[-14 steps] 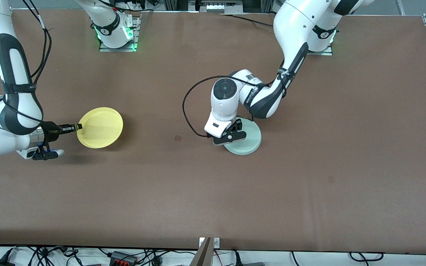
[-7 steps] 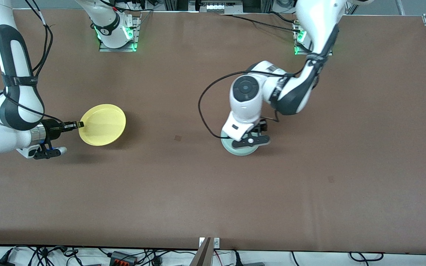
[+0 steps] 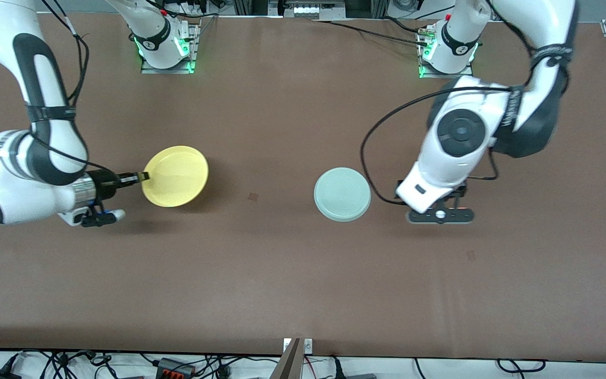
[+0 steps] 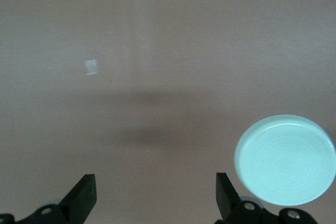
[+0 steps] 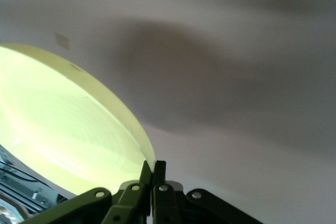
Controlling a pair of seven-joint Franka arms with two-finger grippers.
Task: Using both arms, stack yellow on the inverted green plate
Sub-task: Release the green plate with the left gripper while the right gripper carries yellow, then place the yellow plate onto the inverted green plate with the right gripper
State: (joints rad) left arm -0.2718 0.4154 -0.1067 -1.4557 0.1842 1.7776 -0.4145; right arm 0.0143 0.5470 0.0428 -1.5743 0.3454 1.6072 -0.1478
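The right claw (image 3: 142, 176) is clamped on the rim of the yellow plate (image 3: 175, 176), its two fingers pressed flat together with the plate's edge pinched between them, as the right wrist view shows plainly (image 5: 152, 174). The plate (image 5: 63, 124) sticks out sideways from the fingertips, cavity up and slightly tilted, and it casts a soft shadow on the brown surface (image 3: 282, 273) beneath it, so it appears to be carried well above the surface rather than resting on it, though the front view alone does not settle that. It hangs over the part of the surface toward the right arm's end.

The left claw (image 3: 440, 215) stands with its fingers wide apart and holds nothing. In the left wrist view both black fingertips (image 4: 84, 195) show with bare surface between them (image 4: 155, 198). This claw hovers over bare surface just beside the green plate (image 3: 342, 194), toward the left arm's end, and touches nothing.

The green plate lies upside down near the middle of the surface, flat bottom upward with faint concentric rings on it (image 4: 286, 158), alone and clear of both claws. It is well apart from the yellow plate, with a small dark mark (image 3: 253, 197) on the surface between the two.
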